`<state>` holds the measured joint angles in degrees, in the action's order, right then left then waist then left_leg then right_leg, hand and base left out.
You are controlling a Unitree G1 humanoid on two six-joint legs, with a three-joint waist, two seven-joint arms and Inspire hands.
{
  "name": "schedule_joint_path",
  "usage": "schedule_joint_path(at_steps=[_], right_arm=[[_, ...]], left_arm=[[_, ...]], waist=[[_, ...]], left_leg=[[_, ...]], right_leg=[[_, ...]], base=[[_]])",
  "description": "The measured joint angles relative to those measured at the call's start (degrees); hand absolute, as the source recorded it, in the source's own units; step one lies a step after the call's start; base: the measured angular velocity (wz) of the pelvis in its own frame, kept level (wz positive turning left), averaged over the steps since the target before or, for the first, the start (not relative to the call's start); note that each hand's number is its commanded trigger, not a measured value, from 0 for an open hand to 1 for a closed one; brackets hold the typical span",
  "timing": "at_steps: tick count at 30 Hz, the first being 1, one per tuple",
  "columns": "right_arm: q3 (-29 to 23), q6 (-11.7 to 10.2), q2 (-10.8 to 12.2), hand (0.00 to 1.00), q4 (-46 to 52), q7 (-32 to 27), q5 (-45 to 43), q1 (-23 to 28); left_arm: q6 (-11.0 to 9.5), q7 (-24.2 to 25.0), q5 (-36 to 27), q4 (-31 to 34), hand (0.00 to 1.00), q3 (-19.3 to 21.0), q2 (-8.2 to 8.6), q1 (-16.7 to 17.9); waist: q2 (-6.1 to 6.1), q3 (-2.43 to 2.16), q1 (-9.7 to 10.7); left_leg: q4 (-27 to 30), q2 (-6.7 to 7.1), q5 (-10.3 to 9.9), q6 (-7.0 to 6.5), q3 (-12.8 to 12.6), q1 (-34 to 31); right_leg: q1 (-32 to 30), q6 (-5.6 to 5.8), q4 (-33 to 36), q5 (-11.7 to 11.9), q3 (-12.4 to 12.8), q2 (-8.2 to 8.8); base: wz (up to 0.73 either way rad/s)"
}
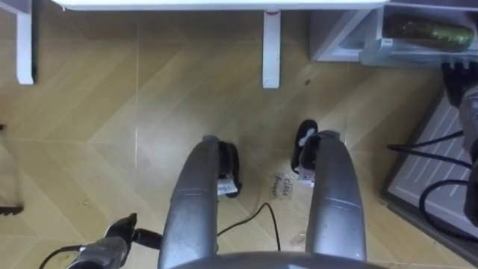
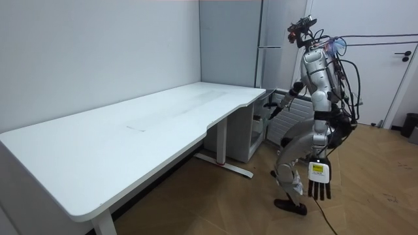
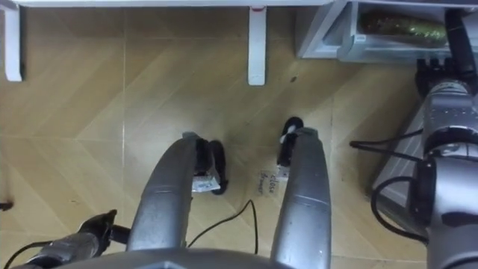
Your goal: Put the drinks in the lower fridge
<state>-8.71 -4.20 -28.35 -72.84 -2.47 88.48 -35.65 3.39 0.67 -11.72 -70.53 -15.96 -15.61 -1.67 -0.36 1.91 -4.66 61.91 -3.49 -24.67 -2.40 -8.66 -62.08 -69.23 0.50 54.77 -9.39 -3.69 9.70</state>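
While the right hand (image 3: 432,75), fingers unreadable, hovers at two o'clock, it could nudge the green speckled bottle (image 3: 396,25); left hand (image 2: 319,188) hangs open-fingered.

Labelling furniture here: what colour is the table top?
The table is plain white; the room view shows it best.

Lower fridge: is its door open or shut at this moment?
Open, it seems: the eye views look into the lower fridge, where a green bottle lies on its side.
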Motion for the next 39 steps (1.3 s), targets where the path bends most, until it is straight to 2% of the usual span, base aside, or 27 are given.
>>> schedule_joint_path(at_steps=[5, 7, 12, 17, 19, 20, 24, 27, 31, 34, 36, 39], right_arm=[[2.6, 0.6, -1.5, 0.00, 0.0, -0.7, 0.5, 0.0], [3.0, 0.7, -2.3, 0.00, 0.2, -0.9, 0.7, 0.0], [4.0, 0.7, -4.2, 0.00, 2.5, -2.7, 1.3, 0.0], [5.5, 0.6, -4.1, 0.00, 8.6, -4.2, 1.9, 0.0], [9.3, 1.6, -4.1, 0.00, 11.6, -5.1, 1.6, 0.0], [10.0, 1.6, -4.1, 0.00, 11.8, -5.1, 1.6, 0.0], [11.8, 1.6, -4.2, 0.00, 12.7, -6.3, 1.3, 0.0], [12.0, 1.6, -4.2, 0.00, 13.1, -7.1, 1.2, 0.0], [13.8, 1.6, -4.1, 0.00, 15.5, -10.5, 1.3, 0.0], [15.2, 1.7, -4.1, 0.00, 20.1, -14.9, 1.2, 0.0], [15.6, 1.7, -4.1, 0.00, 20.6, -16.2, 1.0, 0.0], [16.4, 0.5, -4.1, 0.00, 20.6, -17.4, 1.4, 0.0]], left_arm=[[-0.1, 0.2, -1.9, 1.5, 0.00, 0.0, -0.99, 0.5], [-0.7, 0.2, -2.3, 2.7, 0.00, 0.0, -1.61, 1.4], [-1.3, 0.1, -2.4, 4.0, 0.00, 0.0, -1.80, 3.1], [-2.1, 0.1, -4.1, 5.8, 0.00, 0.2, -2.19, 6.9], [-2.1, 0.1, -4.4, 5.9, 0.00, 0.7, -2.38, 8.3], [-2.1, 0.1, -4.3, 5.9, 0.00, 0.8, -2.38, 8.3], [-2.2, 0.0, -4.4, 7.0, 0.00, 0.8, -2.47, 8.5], [-2.2, -0.1, -4.5, 8.7, 0.00, 0.2, -3.17, 8.8], [-2.1, -0.2, -5.6, 9.0, 0.00, 0.1, -3.66, 9.1], [-2.7, -0.2, -5.6, 11.8, 0.00, 0.4, -4.58, 10.7], [-3.0, -0.3, -5.6, 12.4, 0.00, 0.2, -4.85, 11.2], [-3.2, -0.6, -5.6, 13.8, 0.00, 0.0, -5.34, 12.0]], waist=[[-0.01, 0.02, -0.2], [-0.01, 0.02, -0.5], [-0.09, 0.07, -1.5], [-0.52, 0.33, -1.5], [-1.21, 0.76, -0.3], [-1.25, 0.78, -0.2], [-1.51, 0.79, -0.3], [-1.54, 0.78, -0.4], [-1.51, 0.76, -0.7], [-1.47, 0.72, -1.0], [-1.44, 0.71, -1.6], [-1.41, 0.70, -2.5]], left_leg=[[-0.3, 0.18, -0.1, -0.18, 0.0, 0.1], [-0.4, 0.30, -0.2, -0.31, -0.1, 0.3], [-1.2, 0.88, -0.2, -0.24, -0.5, 1.0], [-2.5, 0.84, 0.0, 0.22, -0.4, 2.1], [-3.0, 0.59, 0.1, 0.45, -0.5, 2.6], [-3.0, 0.50, 0.1, 0.46, -0.4, 2.6], [-2.9, 0.26, 0.1, 0.53, 0.0, 2.8], [-2.9, 0.25, 0.3, 0.65, -0.1, 2.9], [-3.3, 0.00, 0.5, 1.04, -0.2, 3.9], [-3.9, -0.85, 1.0, 1.45, -0.4, 4.0], [-4.5, -0.96, 1.3, 1.64, -0.3, 4.5], [-5.5, -0.93, 1.9, 1.63, -0.1, 4.7]], right_leg=[[0.0, 0.27, -0.1, -0.2, 0.0, 0.19], [0.0, 0.43, -0.1, -0.3, 0.0, 0.41], [0.1, 0.45, 0.0, -0.5, 0.1, 1.16], [1.0, 0.37, -0.6, -0.8, -0.2, 0.99], [1.6, 0.12, -1.2, -0.6, -0.2, 0.65], [1.8, 0.10, -1.3, -0.5, -0.3, 0.59], [2.3, 0.02, -1.1, -0.5, -0.9, 0.74], [2.4, -0.07, -1.0, -0.4, -1.0, 0.79], [3.1, -0.37, -1.3, -0.4, -1.1, 0.67], [3.3, -1.37, -2.7, 0.1, -1.7, 0.24], [3.9, -1.70, -3.4, 0.5, -2.2, 0.23], [4.3, -1.90, -4.4, 0.8, -2.5, 0.09]], base=[[0.01], [0.00], [0.02], [0.00], [-0.07], [0.00], [0.00], [0.00], [-0.02], [-0.11], [-0.05], [0.01]])
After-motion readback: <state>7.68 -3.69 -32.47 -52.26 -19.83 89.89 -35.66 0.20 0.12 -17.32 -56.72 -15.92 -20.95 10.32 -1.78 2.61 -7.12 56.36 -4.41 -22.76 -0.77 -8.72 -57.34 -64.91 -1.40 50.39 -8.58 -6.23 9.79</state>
